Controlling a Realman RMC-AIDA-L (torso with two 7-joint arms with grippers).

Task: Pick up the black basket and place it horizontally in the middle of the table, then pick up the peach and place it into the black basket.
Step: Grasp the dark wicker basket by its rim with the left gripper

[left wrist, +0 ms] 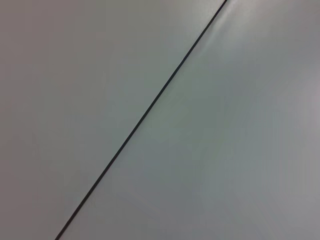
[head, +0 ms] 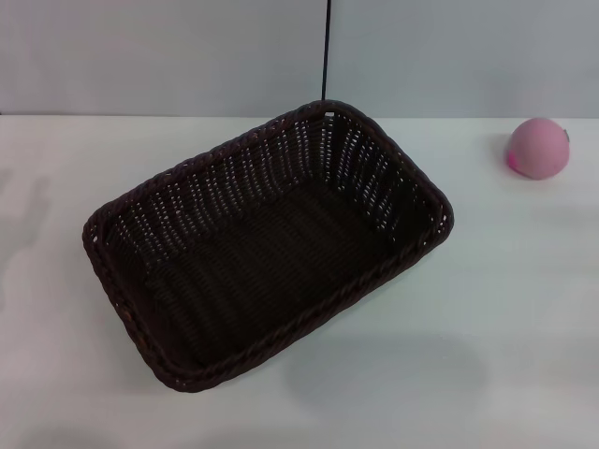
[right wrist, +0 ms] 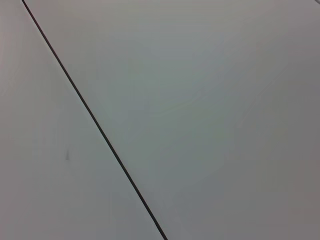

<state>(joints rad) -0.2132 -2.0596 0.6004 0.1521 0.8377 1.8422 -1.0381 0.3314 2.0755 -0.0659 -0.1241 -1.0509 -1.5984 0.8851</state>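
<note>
- On the table (head: 524,309), the basket (head: 374,281) sits roughly in the middle but skewed: its long axis runs diagonally, one short end toward the near left and the other toward the far right.
- That slant is, as I judge it, why the first step is not yet done; the task wants the basket lying horizontally, so it needs lifting or turning until its long sides run across the table.
- The basket stands upright on its base with its mouth open upward, which suits dropping something in from above.
- Inside, only the dark woven floor and sloping open-weave walls show; it holds nothing.
- The peach (head: 538,147) rests on the table at the far right, well apart from the basket and outside it, leaving room to square the basket up first.
- Neither gripper appears in the head view, and both wrist views show only a plain pale surface crossed by a thin dark line, so whether either gripper is apart or together cannot be told.
</note>
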